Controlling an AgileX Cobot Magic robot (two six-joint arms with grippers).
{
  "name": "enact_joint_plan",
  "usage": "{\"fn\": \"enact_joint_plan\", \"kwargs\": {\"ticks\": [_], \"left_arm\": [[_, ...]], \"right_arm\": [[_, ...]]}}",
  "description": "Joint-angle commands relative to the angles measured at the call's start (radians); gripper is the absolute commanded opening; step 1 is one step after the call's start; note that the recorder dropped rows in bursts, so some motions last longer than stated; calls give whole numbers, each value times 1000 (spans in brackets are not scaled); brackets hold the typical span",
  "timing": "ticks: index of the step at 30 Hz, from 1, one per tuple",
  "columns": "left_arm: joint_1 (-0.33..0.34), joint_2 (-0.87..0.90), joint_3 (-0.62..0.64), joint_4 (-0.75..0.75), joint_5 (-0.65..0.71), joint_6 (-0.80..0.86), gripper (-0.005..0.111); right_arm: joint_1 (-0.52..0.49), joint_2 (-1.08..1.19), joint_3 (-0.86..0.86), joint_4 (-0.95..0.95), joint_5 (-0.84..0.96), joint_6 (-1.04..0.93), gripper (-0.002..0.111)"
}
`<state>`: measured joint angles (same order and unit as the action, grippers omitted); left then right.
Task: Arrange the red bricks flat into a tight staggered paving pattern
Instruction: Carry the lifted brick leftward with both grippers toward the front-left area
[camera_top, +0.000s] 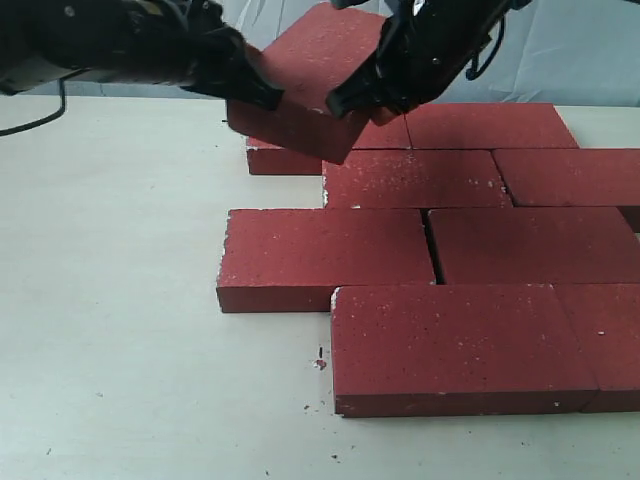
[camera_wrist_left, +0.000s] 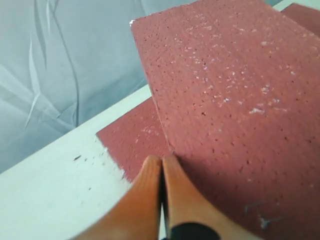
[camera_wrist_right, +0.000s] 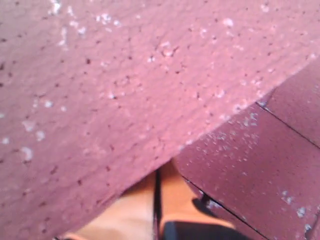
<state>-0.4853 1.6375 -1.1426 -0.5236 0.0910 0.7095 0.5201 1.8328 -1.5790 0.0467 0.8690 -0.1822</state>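
Observation:
One red brick (camera_top: 315, 70) is raised and tilted at the back of the table, its lower edge clear of the flat bricks (camera_top: 285, 158). My left gripper (camera_top: 270, 98) is shut, its orange fingertips (camera_wrist_left: 152, 167) pressed against the tilted brick's (camera_wrist_left: 240, 90) lower corner. On the opposite side my right gripper (camera_top: 340, 103) is also shut, its tips (camera_wrist_right: 157, 175) tucked under the tilted brick's (camera_wrist_right: 110, 90) edge. Several more red bricks (camera_top: 325, 255) lie flat in staggered rows from the middle to the right. Neither gripper clasps the brick; they hold it between them.
The pale table (camera_top: 110, 300) stretches left and in front of the paving. A grey cloth backdrop (camera_wrist_left: 60, 60) hangs behind the table's far edge. Small red crumbs (camera_top: 320, 362) lie by the front brick (camera_top: 450, 345). Laid bricks run off the right edge.

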Motion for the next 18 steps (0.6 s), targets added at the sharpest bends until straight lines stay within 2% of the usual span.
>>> {"fn": "enact_joint_plan", "kwargs": {"ticks": [1, 6, 18], "left_arm": [[37, -66, 105, 11, 22, -13, 0], [146, -135, 216, 51, -11, -17, 0], [382, -147, 366, 70, -56, -23, 0]], "right_arm": [[99, 26, -11, 146, -148, 0, -1], [180, 97, -11, 165, -236, 0, -1], [324, 253, -11, 176, -455, 0, -1]]}}
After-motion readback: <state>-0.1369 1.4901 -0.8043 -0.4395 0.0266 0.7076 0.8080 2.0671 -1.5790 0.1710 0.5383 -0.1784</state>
